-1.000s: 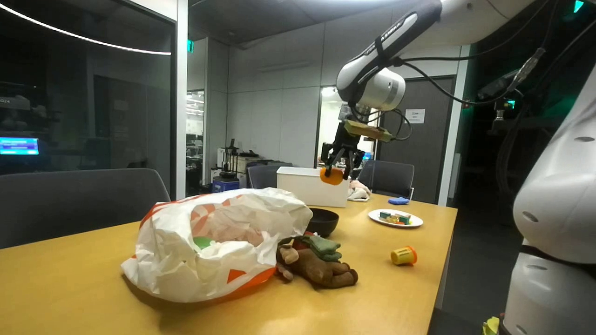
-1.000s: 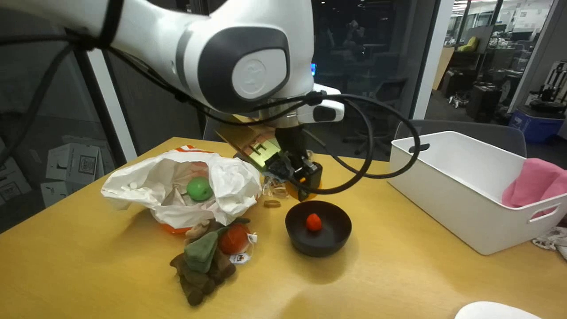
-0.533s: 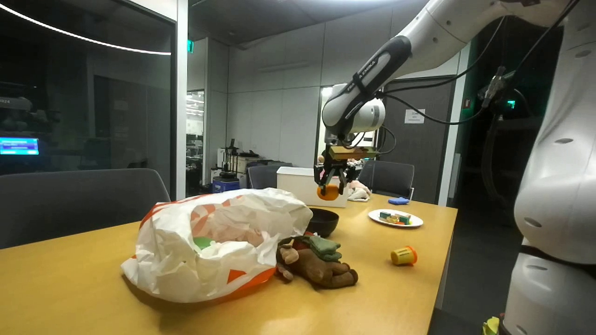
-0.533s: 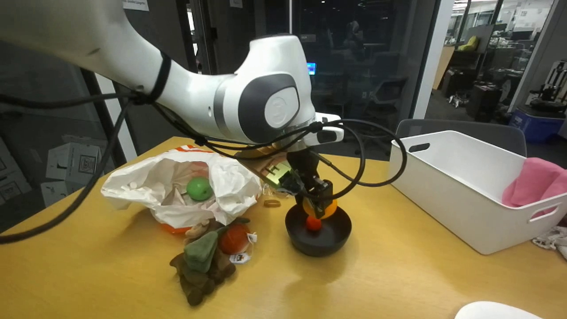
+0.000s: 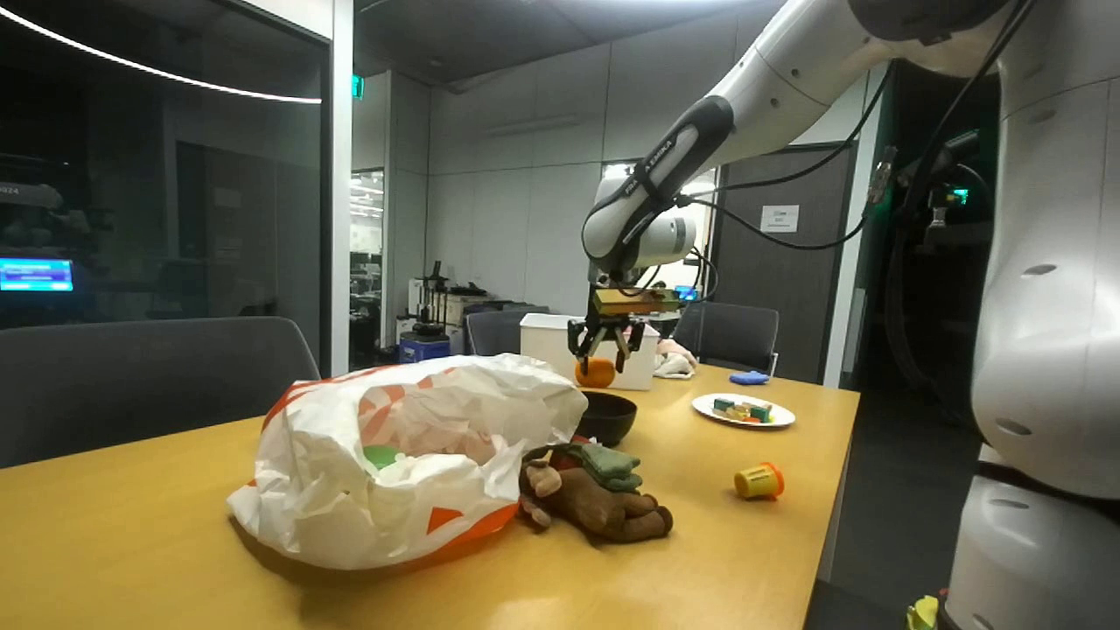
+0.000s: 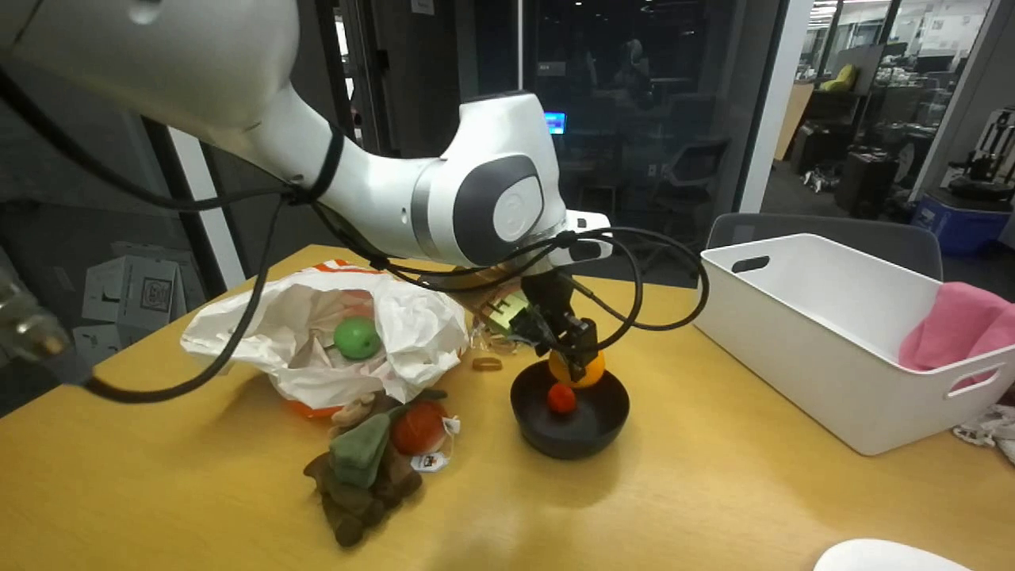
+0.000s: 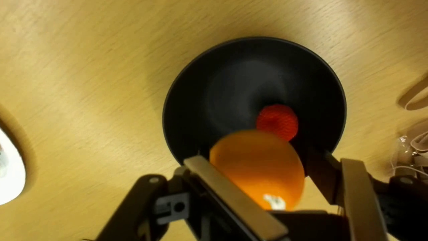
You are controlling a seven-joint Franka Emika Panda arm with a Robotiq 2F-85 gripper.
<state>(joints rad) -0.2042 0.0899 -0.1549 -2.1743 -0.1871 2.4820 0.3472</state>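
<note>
Orange [image 7: 259, 164] inside the pincer [image 5: 602, 366] (can't tell if gripped) shows its white patch [image 7: 275, 202] only in wrist view.

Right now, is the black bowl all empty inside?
No, the wrist view shows a small red thing lying inside the black bowl.

two fingers [image 7: 234, 197], one orange ball [image 7: 264, 167], one black bowl [image 7: 190, 97], one red berry-like piece [image 7: 279, 121], single white bag [image 5: 341, 516], lone green ball [image 6: 357, 339], one bin [image 6: 793, 357], one plate [image 5: 703, 404], one yellow tub [image 5: 757, 481], blocks [image 5: 759, 412] too small to tally
</note>
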